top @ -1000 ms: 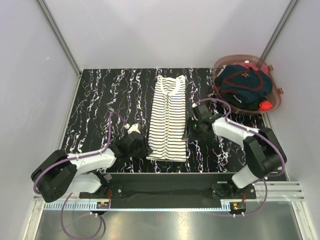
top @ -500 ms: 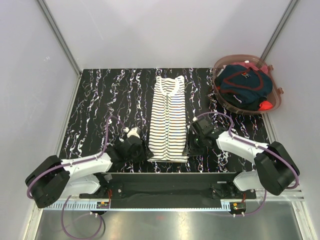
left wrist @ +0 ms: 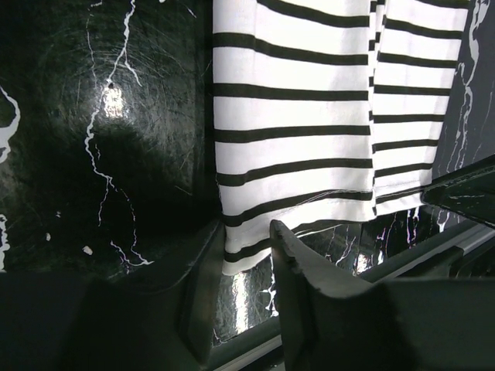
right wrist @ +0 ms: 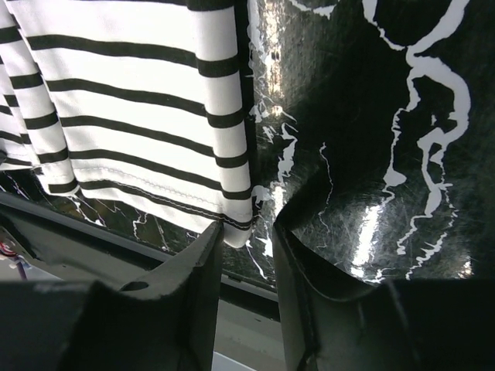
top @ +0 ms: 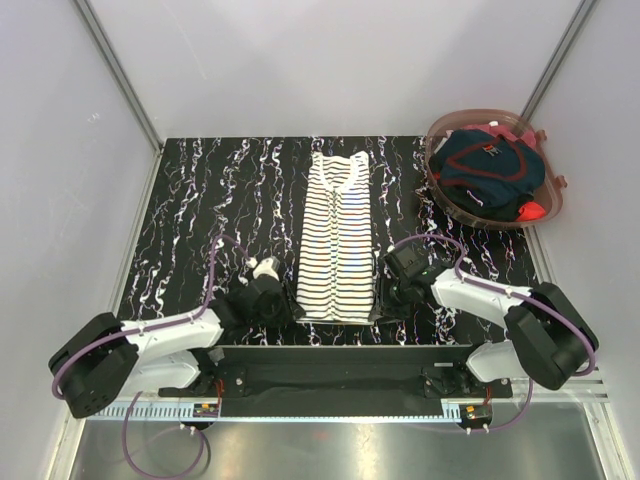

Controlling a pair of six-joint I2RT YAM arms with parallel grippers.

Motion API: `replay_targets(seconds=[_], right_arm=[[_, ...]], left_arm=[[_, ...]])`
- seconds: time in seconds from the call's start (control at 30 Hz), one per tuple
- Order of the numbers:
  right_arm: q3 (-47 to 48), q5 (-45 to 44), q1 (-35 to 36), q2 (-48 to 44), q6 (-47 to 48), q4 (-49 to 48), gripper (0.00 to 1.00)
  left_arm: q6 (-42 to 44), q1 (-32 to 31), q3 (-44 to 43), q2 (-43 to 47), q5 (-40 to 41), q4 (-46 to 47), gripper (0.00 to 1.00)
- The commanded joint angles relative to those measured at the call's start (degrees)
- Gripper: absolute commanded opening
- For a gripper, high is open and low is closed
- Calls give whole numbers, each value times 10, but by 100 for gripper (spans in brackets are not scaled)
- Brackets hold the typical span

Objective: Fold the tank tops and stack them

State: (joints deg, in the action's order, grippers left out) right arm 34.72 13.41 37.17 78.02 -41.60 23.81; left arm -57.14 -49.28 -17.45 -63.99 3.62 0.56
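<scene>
The white tank top with navy stripes lies flat and folded narrow lengthwise in the middle of the black marbled table, hem toward me. My left gripper is low at the hem's left corner. In the left wrist view the striped cloth has that corner lying between the open fingers of the left gripper. My right gripper is at the hem's right corner. The right wrist view shows the cloth with its corner between the parted fingers of the right gripper. The dark navy tank top sits bunched in a basket.
A pinkish translucent basket stands at the far right corner of the table. The black base rail runs along the near edge, just on the near side of the hem. White walls enclose the table on the left, the far side and the right.
Both grippers have slid toward the near edge along the striped top's sides, down to its hem corners. The right one's jaws have narrowed somewhat. The top itself has not shifted.
</scene>
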Motion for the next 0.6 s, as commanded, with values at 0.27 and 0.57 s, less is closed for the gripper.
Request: replay_targets(seconds=[0.27,0.57], right_arm=[[16,18,6,4,-4,-19,0],[102,-53,5,-9,42,60,0]], left_arm=[[27,-6,-13,-26,-1,-124,0],[77,4,-110,-38,19,-197,0]])
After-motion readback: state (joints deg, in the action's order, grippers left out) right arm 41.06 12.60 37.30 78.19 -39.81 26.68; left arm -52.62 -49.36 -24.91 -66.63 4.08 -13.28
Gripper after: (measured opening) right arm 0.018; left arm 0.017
